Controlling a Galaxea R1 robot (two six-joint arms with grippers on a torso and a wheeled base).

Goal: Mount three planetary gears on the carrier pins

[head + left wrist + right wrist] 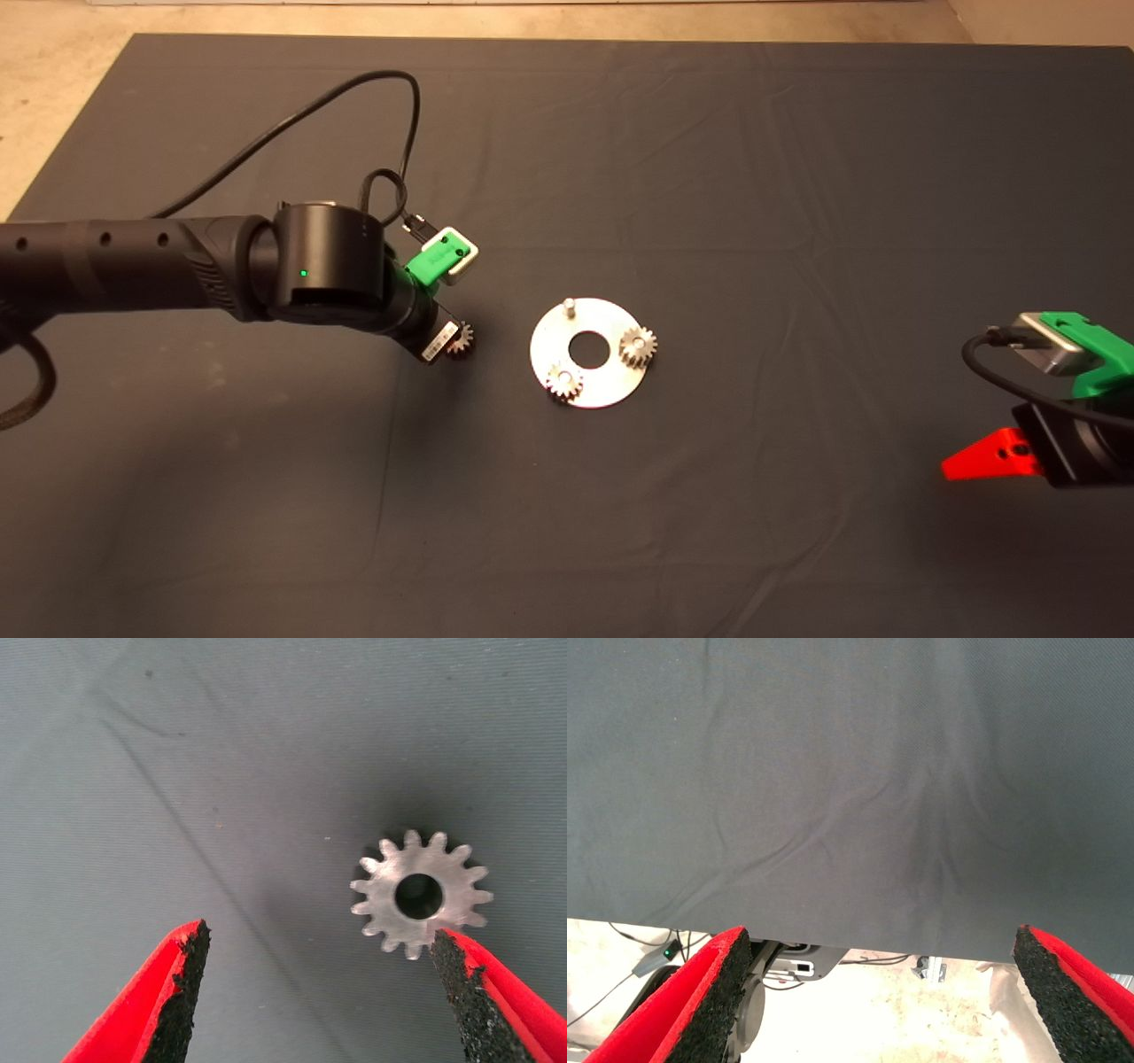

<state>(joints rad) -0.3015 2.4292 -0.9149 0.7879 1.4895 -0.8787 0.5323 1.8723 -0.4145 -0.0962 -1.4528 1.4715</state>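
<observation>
A shiny round carrier disc [611, 385] with a central hole lies mid-mat. Two planetary gears sit on its pins, one at the right [637, 345] and one at the lower left [563, 382]. The third pin [569, 307] stands bare at the disc's upper left. The third gear [461, 338] lies flat on the mat left of the disc, half hidden under my left wrist. In the left wrist view this gear [420, 895] lies by one pad [465, 992]. My left gripper [323, 992] is open above it. My right gripper [877, 992] is open and parked at the mat's right edge.
A black cable [354, 97] loops from the left arm over the mat's far left. Past the mat's edge the right wrist view shows floor with cables and a dark device [788, 966]. A pale floor strip [532, 18] borders the mat at the far side.
</observation>
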